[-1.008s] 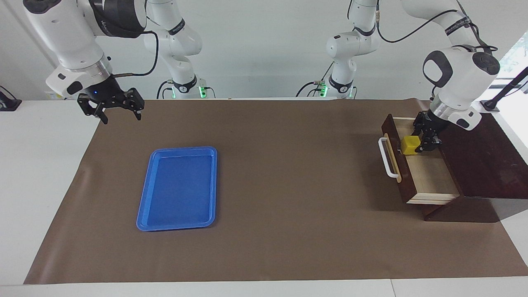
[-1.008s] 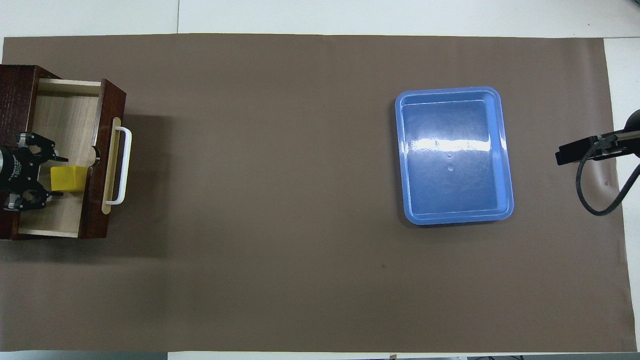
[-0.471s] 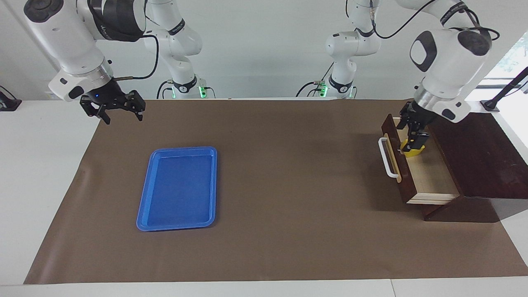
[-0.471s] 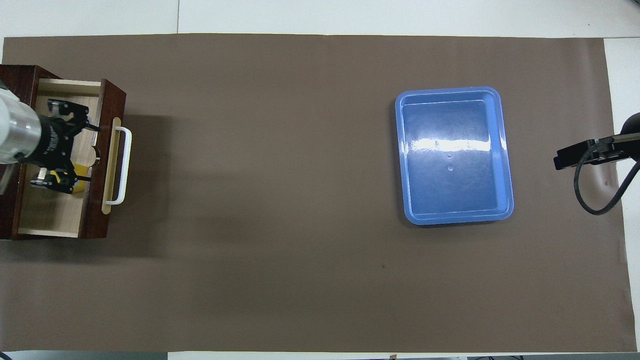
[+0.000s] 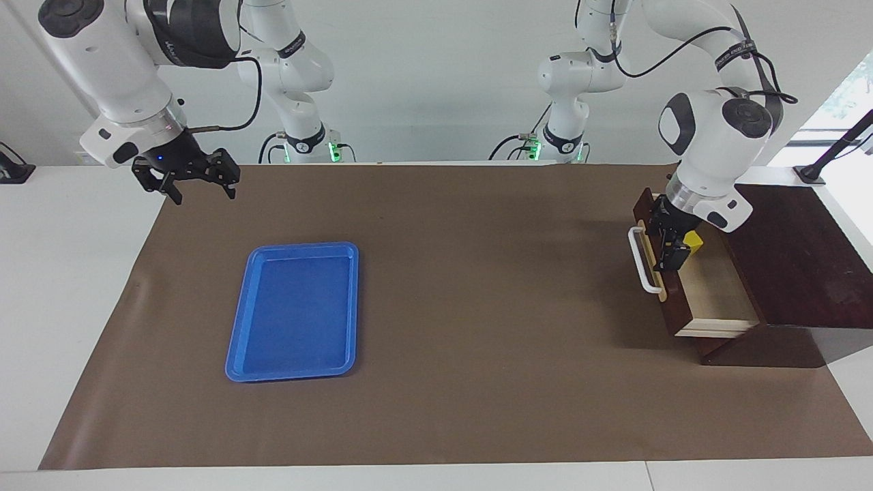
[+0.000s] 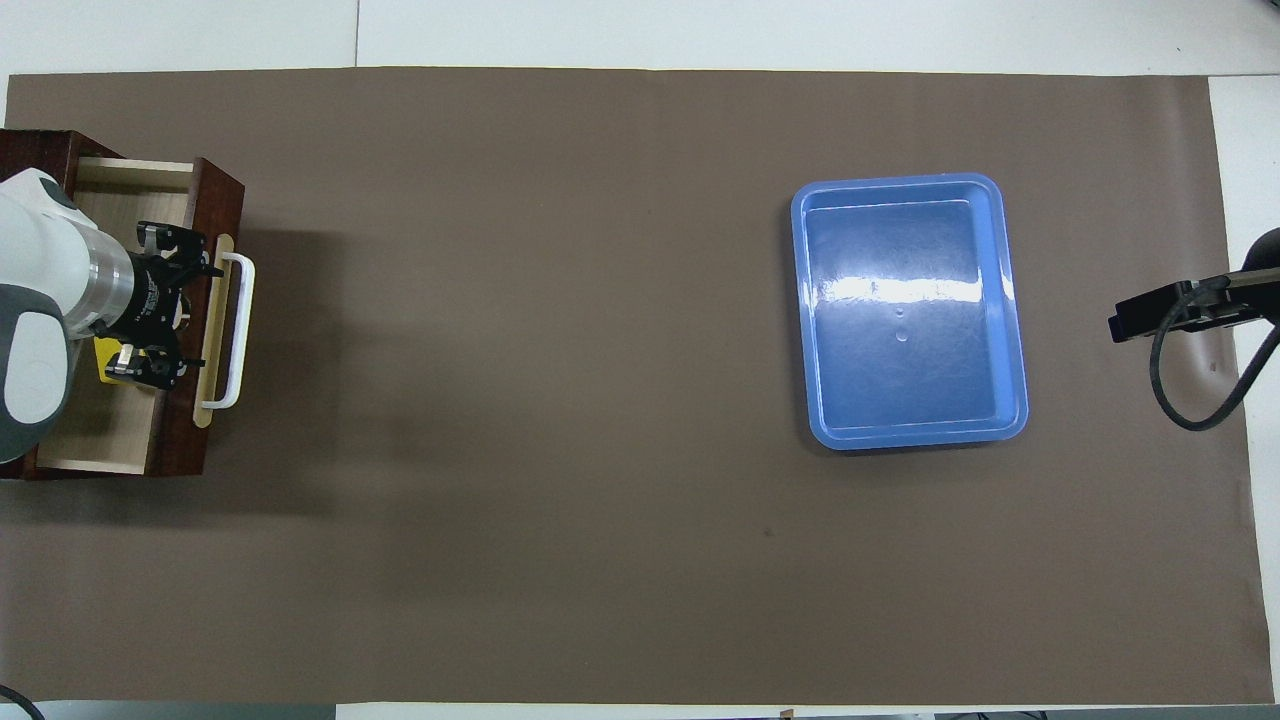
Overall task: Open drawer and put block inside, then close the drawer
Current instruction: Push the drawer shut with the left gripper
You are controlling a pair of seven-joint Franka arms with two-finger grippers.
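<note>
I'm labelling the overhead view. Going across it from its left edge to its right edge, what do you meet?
drawer with the block inside → left gripper over the drawer's front → white handle → bare brown mat → blue tray → right arm's black gripper.

A flat blue tray [image 5: 293, 311] [image 6: 908, 312], rectangular with rounded corners and a raised rim, lies on a brown mat [image 5: 477, 354] [image 6: 560, 450] toward the right arm's end of the table. The tray holds nothing; overhead light glints on its floor. The mat covers most of the white table [image 5: 61, 273] [image 6: 700, 30], whose bare surface shows along the edges. A black clamp mount [image 5: 808, 176] sits at the table edge on the left arm's end.
</note>
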